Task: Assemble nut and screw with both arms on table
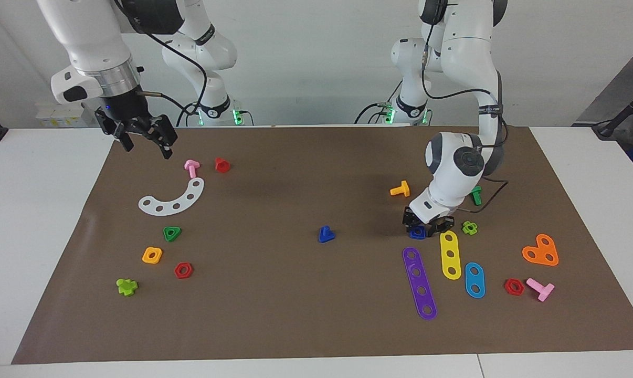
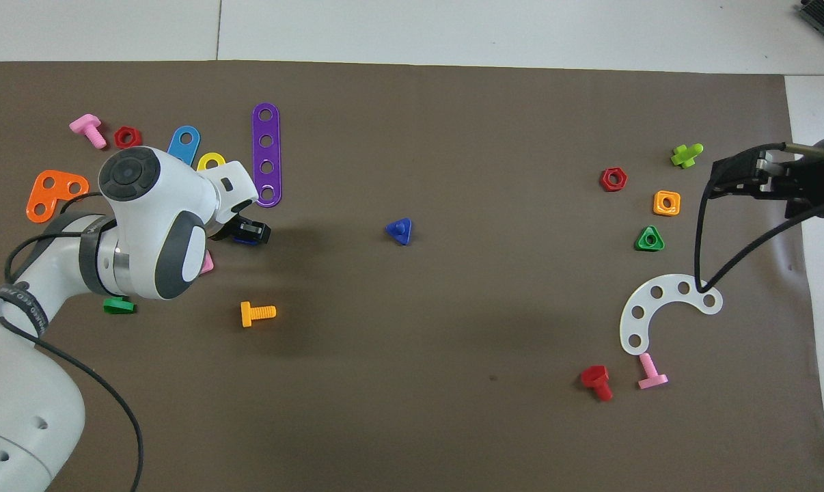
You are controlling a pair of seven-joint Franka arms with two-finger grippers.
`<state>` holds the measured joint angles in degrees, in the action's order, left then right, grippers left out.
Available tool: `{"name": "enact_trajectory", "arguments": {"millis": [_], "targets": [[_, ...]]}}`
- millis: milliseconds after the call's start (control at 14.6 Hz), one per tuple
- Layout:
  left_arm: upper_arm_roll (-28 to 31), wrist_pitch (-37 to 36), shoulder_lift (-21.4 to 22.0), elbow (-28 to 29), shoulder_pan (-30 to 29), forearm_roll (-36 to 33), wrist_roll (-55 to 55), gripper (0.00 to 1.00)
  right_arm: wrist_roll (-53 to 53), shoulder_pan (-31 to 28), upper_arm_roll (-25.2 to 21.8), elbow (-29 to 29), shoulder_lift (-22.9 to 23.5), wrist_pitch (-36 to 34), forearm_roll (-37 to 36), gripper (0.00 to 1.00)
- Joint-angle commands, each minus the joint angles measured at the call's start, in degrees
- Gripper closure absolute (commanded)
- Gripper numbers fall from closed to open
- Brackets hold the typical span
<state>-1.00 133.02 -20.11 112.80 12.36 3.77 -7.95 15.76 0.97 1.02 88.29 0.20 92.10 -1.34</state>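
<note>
The left tool [image 1: 427,227], low around the nut [image 1: 417,232] with grip unclear, may nudge it away; the right tool [image 1: 144,140] hangs open.

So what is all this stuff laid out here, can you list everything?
nut: 1, dark blue, at the left pincer
screw: 1, dark blue, mid-mat
strips: 3, purple, yellow, light blue, left arm's end
heart plate: 1, orange, left arm's end
arc: 1, white, right arm's end
hex nuts: 2, red, one at each end
bolts: 5, pink, orange, green at left arm's end; pink, red at right arm's
crosses: 2, lime, one at each end
triangle nut: 1, green, right arm's end
square nuts: 2, orange at right arm's end; pink half hidden under left arm
mat: 1, brown, on table
table: 1, white
arms: 2, white
left pincer: down at the nut
right pincer: open, raised over mat's edge
</note>
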Motion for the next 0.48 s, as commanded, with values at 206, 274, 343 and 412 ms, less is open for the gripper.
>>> {"name": "enact_trajectory", "arguments": {"millis": [206,274,343,412], "targets": [[1.1,0.8,1.9,1.8,1.3,0.6,-0.8,0.49,-4.0,-1.1,-0.3,-0.6,-0.6,-3.5,0.9,0.00],[1.1,0.8,1.9,1.6,1.3,0.6,-0.9,0.54,-4.1,-0.2,-0.8,-0.4,-0.6,-3.4,1.0,0.00],[1.1,0.7,1.9,1.5,1.3,0.6,-0.8,0.57,-4.1,2.3,-3.4,-0.5,-0.6,-3.7,0.5,0.00],[1.1,0.5,1.8,1.1,1.2,0.6,-0.8,0.59,-4.2,4.6,-7.5,-0.5,-0.7,-3.9,0.5,0.00]]}}
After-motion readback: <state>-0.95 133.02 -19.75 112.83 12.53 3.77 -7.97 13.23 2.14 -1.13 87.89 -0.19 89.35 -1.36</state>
